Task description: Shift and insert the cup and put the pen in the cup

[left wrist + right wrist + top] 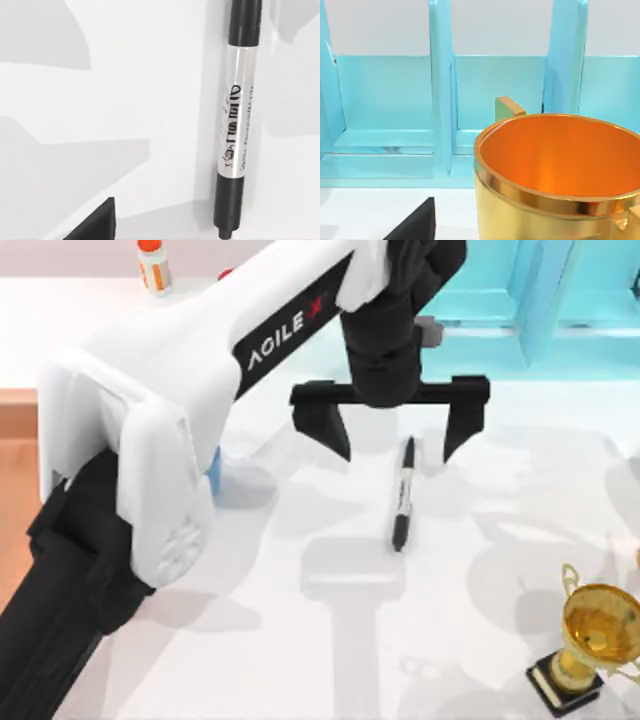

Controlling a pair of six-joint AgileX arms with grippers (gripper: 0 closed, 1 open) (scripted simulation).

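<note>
The desk [480,640] is white, with a turquoise rack [560,300] along its far edge. The left arm [200,390] reaches across it from the near left corner toward the middle, and a sliver of the blue cup [214,472] peeks out from under that arm, left of centre. A gold trophy [592,635] stands at the near right corner, and the right wrist view looks straight into its bowl with the rack behind, so the right arm appears parked on that side; whether its fingers are spread cannot be told.

The left gripper [397,432] hangs over the middle of the desk with its fingers [335,430] spread wide. The pen [402,494] lies flat just nearer than them, its far end reaching in between the two tips. Its long axis runs from far edge to near edge, crosswise to the line between the fingers. That suits a squeeze across the barrel, and the left arm is plainly the nearer one. The gripper likely needs to come toward the near edge before descending, to take the labelled middle.
</note>
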